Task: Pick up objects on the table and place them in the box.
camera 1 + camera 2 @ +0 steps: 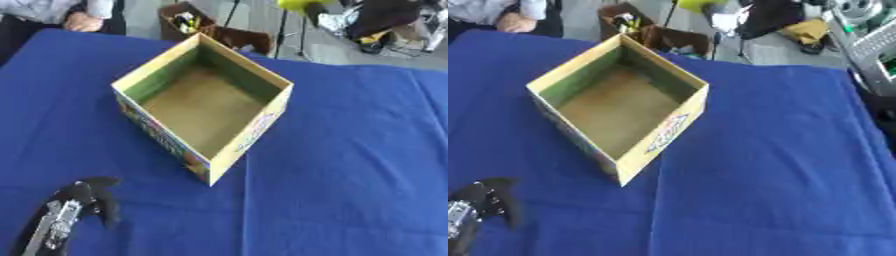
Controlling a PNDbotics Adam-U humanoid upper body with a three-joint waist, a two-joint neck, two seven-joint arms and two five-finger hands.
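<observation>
Blue tablecloth [350, 150] carries the open box [249, 135], well apart from the left hand's [83, 200] relaxed, empty fingers.

only the open box [203, 102] stands on the blue table [350, 165].

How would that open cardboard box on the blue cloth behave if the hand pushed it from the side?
The open cardboard box looks empty with thin walls, so it is probably light and would slide rather than tip, given its wide, low shape. The blue tablecloth might bunch under it. The thin walls could flex if pressed near the rim.
</observation>
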